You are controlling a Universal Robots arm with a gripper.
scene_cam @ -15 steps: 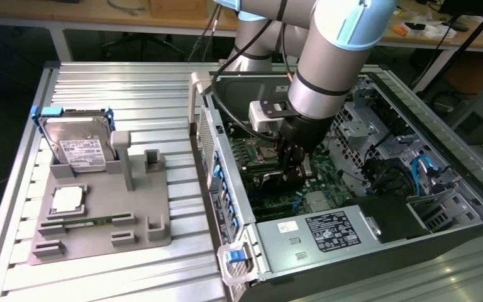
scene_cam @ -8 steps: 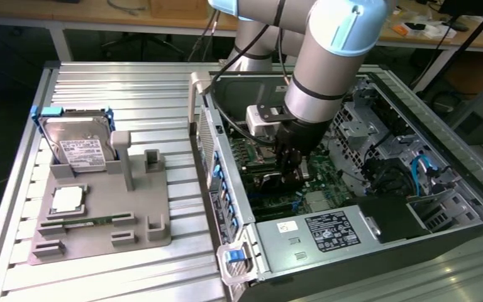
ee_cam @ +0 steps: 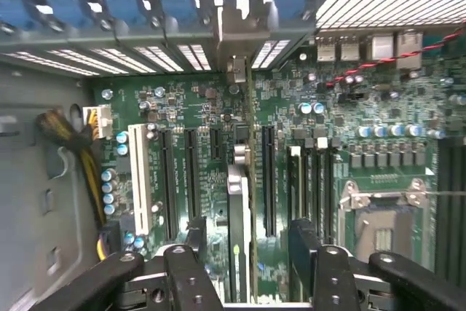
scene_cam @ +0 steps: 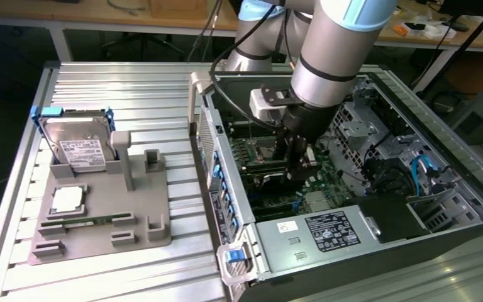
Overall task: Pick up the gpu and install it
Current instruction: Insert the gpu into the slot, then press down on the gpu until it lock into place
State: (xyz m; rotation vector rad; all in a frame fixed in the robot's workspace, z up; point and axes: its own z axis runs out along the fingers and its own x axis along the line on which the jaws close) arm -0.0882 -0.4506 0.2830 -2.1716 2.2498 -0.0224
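Tool (ee_cam: pixel 244 267) open around gpu (ee_cam: pixel 239 209), standing edge-on at motherboard (ee_cam: pixel 204 143), seemingly to meet a slot.

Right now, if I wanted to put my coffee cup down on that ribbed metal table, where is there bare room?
The ribbed table is bare behind the hard drive, and along its near edge in front of the grey fixture tray. It is crowded inside the open computer case, where the open gripper is around the gpu, edge-on at the motherboard slots.
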